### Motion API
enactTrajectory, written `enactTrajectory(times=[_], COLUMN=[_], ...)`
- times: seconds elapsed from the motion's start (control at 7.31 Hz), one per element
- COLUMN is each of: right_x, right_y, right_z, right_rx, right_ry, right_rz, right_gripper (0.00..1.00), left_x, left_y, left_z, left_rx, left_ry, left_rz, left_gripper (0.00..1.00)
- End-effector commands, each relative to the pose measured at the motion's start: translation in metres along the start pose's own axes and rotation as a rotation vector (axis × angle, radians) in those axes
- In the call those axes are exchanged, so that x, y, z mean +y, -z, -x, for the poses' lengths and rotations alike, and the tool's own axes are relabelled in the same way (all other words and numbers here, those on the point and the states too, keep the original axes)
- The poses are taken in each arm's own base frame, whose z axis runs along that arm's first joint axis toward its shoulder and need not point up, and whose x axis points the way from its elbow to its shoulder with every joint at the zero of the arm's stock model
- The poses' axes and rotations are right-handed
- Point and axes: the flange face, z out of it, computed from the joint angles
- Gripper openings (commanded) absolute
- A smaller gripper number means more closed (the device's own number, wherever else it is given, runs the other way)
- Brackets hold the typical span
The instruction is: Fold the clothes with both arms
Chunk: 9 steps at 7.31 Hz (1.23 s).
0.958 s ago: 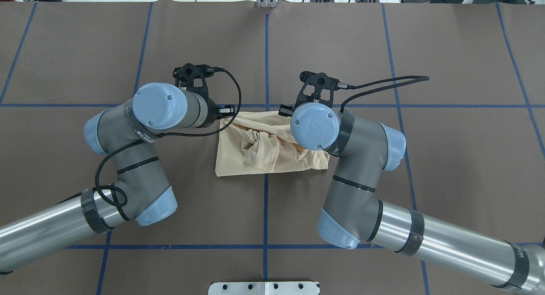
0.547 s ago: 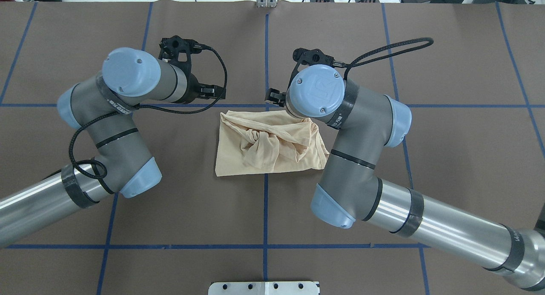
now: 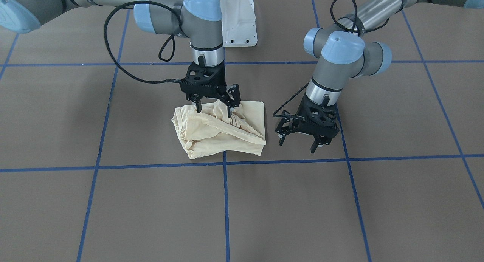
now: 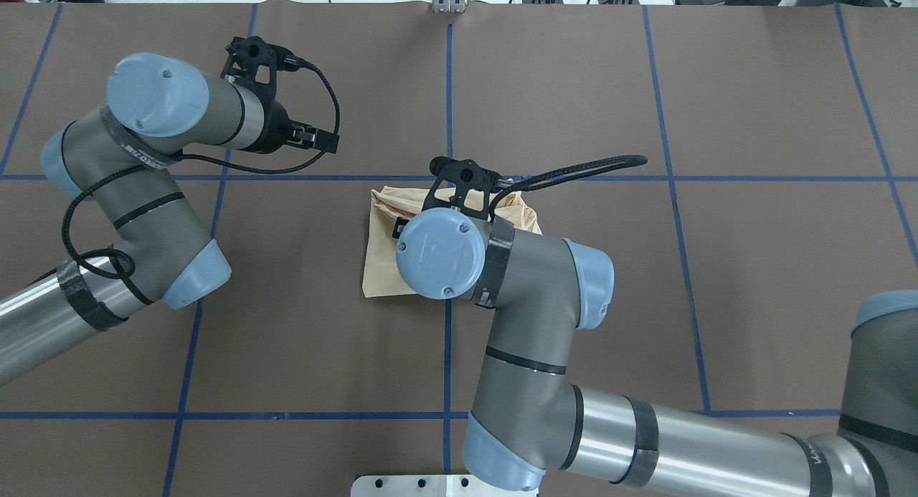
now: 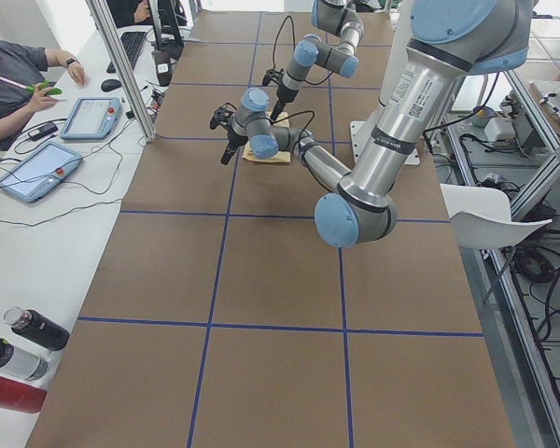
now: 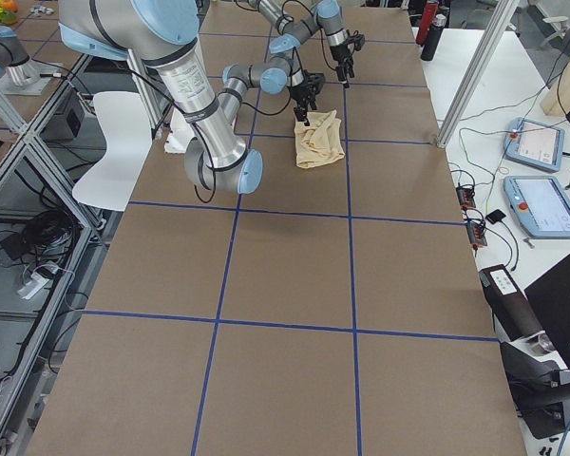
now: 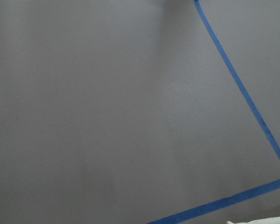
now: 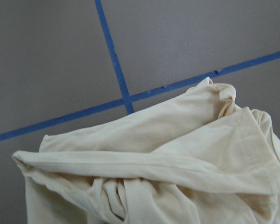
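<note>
The cream-yellow T-shirt lies crumpled and roughly folded near the middle of the brown mat; no print shows. It also shows in the overhead view and the right wrist view. My right gripper is open and points down over the shirt's robot-side half, with both fingertips well above the cloth. In the overhead view the right wrist hides it. My left gripper is open and empty, hovering over bare mat beside the shirt, clear of it. The left wrist view shows only the mat.
Blue tape lines divide the mat into squares. The white pedestal base stands at the robot's side of the table. An operator, tablets and bottles are on a side table beyond the far edge.
My right arm swung back from beyond the shirt's far edge to over the shirt's middle. My left arm moved further left and away from the shirt.
</note>
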Motion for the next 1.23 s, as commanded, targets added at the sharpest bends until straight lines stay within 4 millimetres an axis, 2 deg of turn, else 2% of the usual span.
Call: enactTrajectory(times=[0.0, 0.14, 0.27, 0.41, 0.68, 0.82, 0.96, 1.09], right_x=[0.023, 0.022, 0.017, -0.01, -0.079, -0.106, -0.123, -0.134], right_y=[-0.027, -0.023, -0.022, -0.024, -0.045, -0.064, -0.092, -0.114], right_z=[0.002, 0.008, 0.009, 0.005, -0.006, -0.01, -0.013, -0.01], right_rx=[0.048, 0.04, 0.039, 0.046, 0.071, 0.057, 0.049, 0.021], right_ry=[0.003, 0.0, 0.006, 0.015, 0.053, 0.083, 0.088, 0.092], right_rz=[-0.032, -0.033, -0.037, -0.062, -0.125, -0.152, -0.169, -0.184], right_gripper=[0.74, 0.31, 0.0, 0.0, 0.0, 0.0, 0.0, 0.72], left_x=[0.0, 0.001, 0.001, 0.001, 0.002, 0.002, 0.002, 0.002], left_y=[0.001, 0.0, 0.0, 0.0, 0.0, 0.0, 0.0, 0.0], left_z=[0.002, 0.002, 0.002, 0.002, 0.003, 0.003, 0.002, 0.003], left_rx=[0.003, 0.004, 0.004, 0.003, 0.003, 0.002, 0.002, 0.002], left_ry=[-0.004, -0.001, 0.002, 0.002, 0.008, 0.008, 0.009, 0.01], left_rz=[0.0, 0.003, 0.003, 0.002, 0.004, 0.003, 0.004, 0.003], left_gripper=[1.0, 1.0, 1.0, 1.0, 1.0, 1.0, 1.0, 1.0])
